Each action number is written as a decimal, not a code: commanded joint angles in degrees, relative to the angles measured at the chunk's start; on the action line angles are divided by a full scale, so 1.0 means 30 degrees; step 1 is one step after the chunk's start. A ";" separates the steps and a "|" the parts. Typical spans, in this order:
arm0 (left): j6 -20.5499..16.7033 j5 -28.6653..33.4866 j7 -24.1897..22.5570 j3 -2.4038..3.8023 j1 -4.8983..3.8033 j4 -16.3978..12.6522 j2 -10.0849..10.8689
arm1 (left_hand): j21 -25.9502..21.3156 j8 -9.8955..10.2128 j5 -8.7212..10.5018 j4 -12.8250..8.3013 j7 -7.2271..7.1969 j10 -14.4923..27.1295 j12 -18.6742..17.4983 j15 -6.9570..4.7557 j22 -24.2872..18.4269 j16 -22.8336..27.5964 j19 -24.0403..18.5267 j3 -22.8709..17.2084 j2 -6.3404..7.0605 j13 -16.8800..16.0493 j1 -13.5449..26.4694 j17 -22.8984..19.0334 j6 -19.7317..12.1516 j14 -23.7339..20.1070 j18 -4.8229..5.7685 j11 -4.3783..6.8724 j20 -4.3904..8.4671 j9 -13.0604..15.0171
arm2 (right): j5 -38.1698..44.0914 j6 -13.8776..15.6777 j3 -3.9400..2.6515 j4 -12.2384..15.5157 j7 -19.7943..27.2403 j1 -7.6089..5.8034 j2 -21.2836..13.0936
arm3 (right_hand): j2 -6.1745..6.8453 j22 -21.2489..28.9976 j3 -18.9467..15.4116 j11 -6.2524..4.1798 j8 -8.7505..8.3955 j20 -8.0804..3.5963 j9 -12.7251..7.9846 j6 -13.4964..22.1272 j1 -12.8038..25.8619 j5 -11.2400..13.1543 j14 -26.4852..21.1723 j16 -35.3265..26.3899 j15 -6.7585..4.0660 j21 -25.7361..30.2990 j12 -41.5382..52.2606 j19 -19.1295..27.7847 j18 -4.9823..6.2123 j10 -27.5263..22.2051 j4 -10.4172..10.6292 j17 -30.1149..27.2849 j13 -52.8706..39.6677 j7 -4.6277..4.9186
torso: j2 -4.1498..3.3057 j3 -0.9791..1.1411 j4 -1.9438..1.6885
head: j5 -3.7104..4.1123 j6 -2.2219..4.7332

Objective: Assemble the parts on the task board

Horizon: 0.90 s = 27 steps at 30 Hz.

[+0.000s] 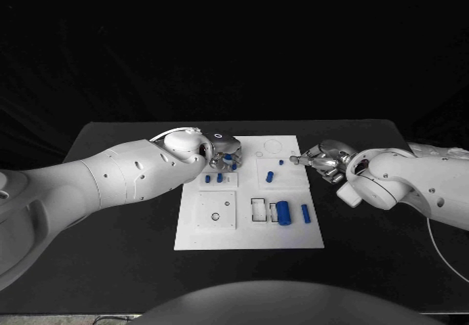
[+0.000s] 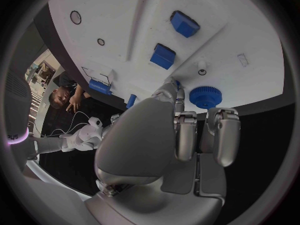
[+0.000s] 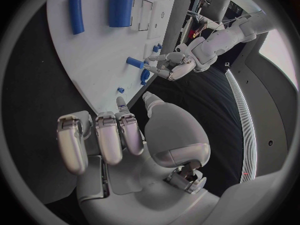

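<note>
Looking down from the head camera, you have the white rectangular task board [image 1: 249,233] lying in the middle of the black table [image 1: 117,217], its long side running from near to far.

Your left hand [image 1: 217,150] sits over the far left corner of the board. In the left wrist view its fingers [image 2: 185,135] are curled downward close together, and their tips stand right at a round blue toothed gear [image 2: 205,96] on the board. You cannot tell from these pictures whether the fingers actually pinch the gear or only touch it. Just past the gear, two small blue blocks [image 2: 164,56] stand upright in the board, one beyond the other.

Your right hand [image 1: 325,161] hovers at the board's far right edge. Its fingers [image 3: 107,137] are bent and bunched side by side, with the thumb reaching forward, and nothing shows between them; the tips hang just off the board's edge near a small blue peg [image 1: 281,162].

On the near right part of the board a thick blue cylinder [image 1: 283,212] lies on its side, partly over the edge of a small rectangular recess, with a thinner blue rod [image 1: 305,213] lying just to its right and a pale rectangular recess [image 1: 258,209] to its left. A square recessed plate with a small ring [image 1: 216,210] occupies the near left part.
</note>
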<state>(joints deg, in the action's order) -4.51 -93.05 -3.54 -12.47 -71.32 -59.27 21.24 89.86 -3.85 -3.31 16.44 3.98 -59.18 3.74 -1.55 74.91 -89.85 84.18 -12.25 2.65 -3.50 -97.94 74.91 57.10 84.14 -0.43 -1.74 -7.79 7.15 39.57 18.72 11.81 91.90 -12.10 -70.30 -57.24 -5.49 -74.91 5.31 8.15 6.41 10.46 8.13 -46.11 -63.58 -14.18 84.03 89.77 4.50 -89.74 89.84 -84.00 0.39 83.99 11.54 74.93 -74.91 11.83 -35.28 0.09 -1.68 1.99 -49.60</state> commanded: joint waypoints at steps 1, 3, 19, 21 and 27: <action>0.0310 -0.0221 0.0138 0.0009 0.0007 0.0017 -0.0089 | 0.0047 0.0085 0.0078 -0.0020 0.0005 -0.0085 0.0003 -0.0073 0.5030 -0.0049 0.1941 -0.0145 0.0066 0.0008 -0.0100 0.5031 -0.0125 0.1952 0.0144 -0.0009 0.0077 -0.0031 | 0.0064 -0.0325 0.0001 0.0013 -0.0031 0.0012 0.0015 | -0.0177 -0.5030 -0.0086 0.0074 0.0115 0.0149 0.0026 -0.0007 0.0039 -0.0102 0.1991 0.0078 0.0118 -0.0086 0.0054 -0.2001 -0.0129 0.2002 0.0054 0.5024 -0.5031 0.0195 | 0.0002 0.0000 -0.0011 | -0.0013 0.0004; 0.0340 -0.0248 0.0142 0.0009 0.0010 0.0034 -0.0101 | 0.0047 0.0088 0.0078 -0.0011 0.0009 -0.0068 -0.0009 -0.0070 0.5030 -0.0049 0.1941 -0.0162 0.0072 0.0010 -0.0087 0.5031 -0.0146 0.1952 0.0144 -0.0015 0.0076 -0.0042 | 0.0064 -0.0339 0.0001 0.0009 -0.0037 0.0012 0.0020 | -0.0177 -0.5030 -0.0086 0.0074 0.0115 0.0149 0.0026 -0.0007 0.0039 -0.0102 0.1991 0.0078 0.0118 -0.0086 0.0054 -0.2001 -0.0129 0.2002 0.0054 0.5024 -0.5031 0.0195 | 0.0002 0.0002 -0.0014 | -0.0012 0.0002; 0.0408 -0.0288 0.0171 0.0008 0.0164 0.0329 -0.0270 | 0.0047 0.0005 0.0027 0.0004 0.0174 -0.0551 0.0106 0.0061 0.5030 -0.0049 0.1941 -0.0784 -0.0177 -0.0029 0.0187 0.5031 -0.0396 0.1952 0.0144 -0.0127 0.0064 -0.0240 | 0.0061 -0.0402 0.0001 0.0012 -0.0099 0.0012 0.0018 | -0.0179 -0.5030 -0.0095 0.0078 0.0127 0.0153 0.0032 -0.0015 0.0038 -0.0106 0.1991 0.0078 0.0122 -0.0086 0.0054 -0.2001 -0.0129 0.2002 0.0058 0.5024 -0.5031 0.0199 | -0.0011 -0.0008 -0.0006 | 0.0002 -0.0033; 0.0332 -0.0348 0.0160 0.0007 0.0201 0.0331 -0.0284 | 0.0047 -0.0067 0.0020 -0.0019 0.0223 -0.0708 0.0132 0.0098 0.5030 -0.0049 0.1941 -0.0903 -0.0217 -0.0031 0.0196 0.5031 -0.0243 0.1952 0.0144 -0.0136 0.0062 -0.0228 | 0.0058 -0.0415 0.0001 0.0018 -0.0117 0.0012 0.0006 | -0.0179 -0.5030 -0.0095 0.0078 0.0127 0.0153 0.0032 -0.0015 0.0038 -0.0106 0.1991 0.0078 0.0122 -0.0086 0.0054 -0.2001 -0.0129 0.2002 0.0058 0.5024 -0.5031 0.0199 | -0.0008 -0.0003 0.0000 | 0.0007 -0.0047; -0.0408 -0.0713 0.0080 0.0006 0.0245 0.0249 -0.0240 | 0.0047 -0.0141 -0.0015 -0.0070 0.0310 -0.0966 0.0136 0.0173 0.5030 -0.0049 0.1941 -0.1120 -0.0178 -0.0029 0.0203 0.5031 -0.0021 0.1952 0.0144 -0.0159 0.0060 -0.0228 | 0.0044 -0.0443 0.0001 0.0003 -0.0145 0.0012 0.0005 | -0.0179 -0.5030 -0.0095 0.0078 0.0127 0.0153 0.0032 -0.0015 0.0038 -0.0106 0.1991 0.0078 0.0122 -0.0086 0.0054 -0.2001 -0.0129 0.2002 0.0058 0.5024 -0.5031 0.0199 | 0.0001 -0.0005 -0.0009 | 0.0003 -0.0021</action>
<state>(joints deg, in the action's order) -5.03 -93.99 -3.14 -12.33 -70.85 -58.35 20.58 89.86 -3.96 -3.31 16.28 5.02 -61.73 3.99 -1.35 74.91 -89.85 84.18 -15.32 2.34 -3.59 -97.62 74.91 56.71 83.94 -0.43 -2.26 -7.79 6.52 39.55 18.36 11.81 91.89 -12.42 -70.30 -57.26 -5.49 -74.94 5.31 8.15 6.41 10.47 8.17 -46.11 -63.58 -14.18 84.03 89.77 4.50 -89.74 89.84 -84.00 0.38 83.99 11.54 74.92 -74.90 11.83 -35.30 0.07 -1.70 2.01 -49.76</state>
